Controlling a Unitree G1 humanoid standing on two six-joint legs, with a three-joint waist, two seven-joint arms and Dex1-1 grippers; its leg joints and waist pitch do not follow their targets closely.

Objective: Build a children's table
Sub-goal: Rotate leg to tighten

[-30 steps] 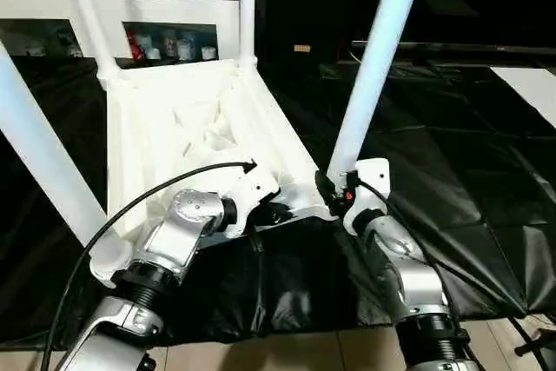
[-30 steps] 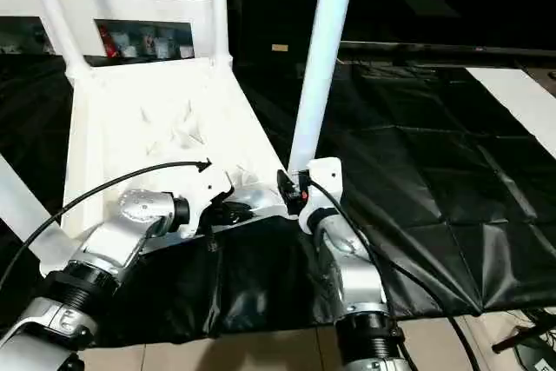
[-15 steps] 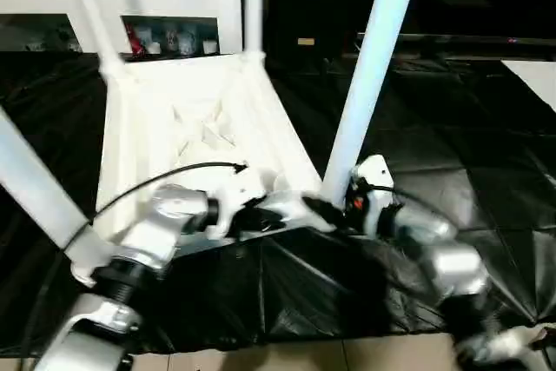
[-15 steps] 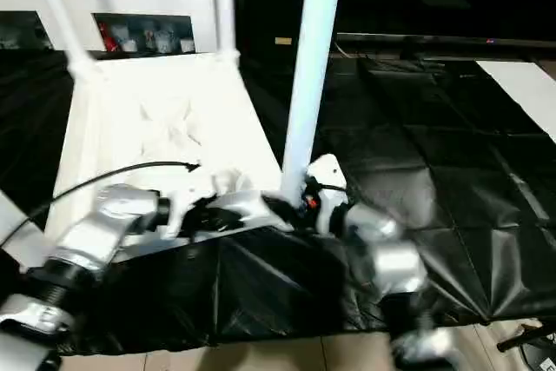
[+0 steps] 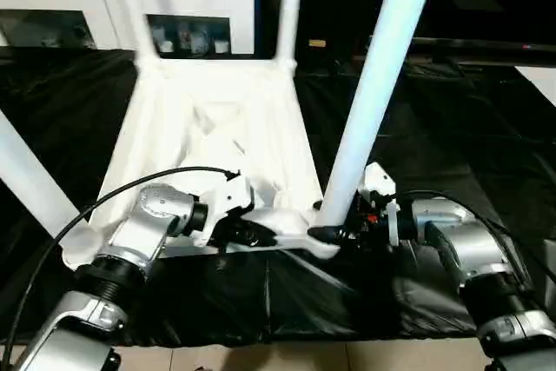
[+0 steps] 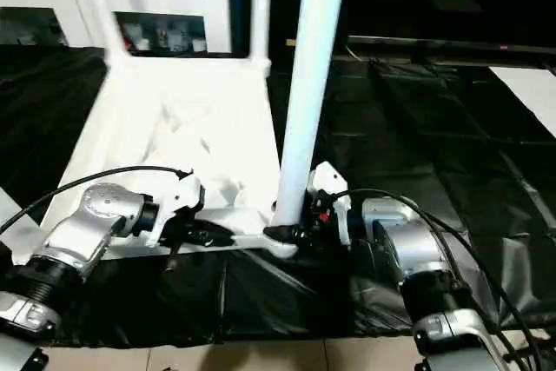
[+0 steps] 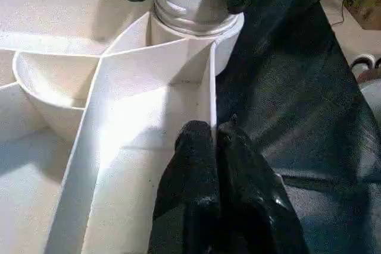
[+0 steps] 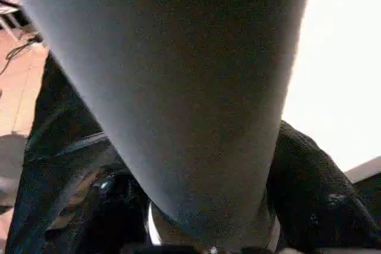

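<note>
Between right claw (image 5: 323, 234) fingers, leg (image 5: 373, 97), socketed in table top (image 5: 217, 132)

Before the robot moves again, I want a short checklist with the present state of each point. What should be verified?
1. Right gripper around the near leg at its base: ok, one finger on each side.
2. Left gripper pinching a rib of the top beside that socket: ok.
3. Near leg fully seated in its socket: cannot tell; it stands upright.
4. Other three legs standing in their corners: ok.
5. Left arm's cable free of the legs: ok; it arcs over the forearm.
</note>
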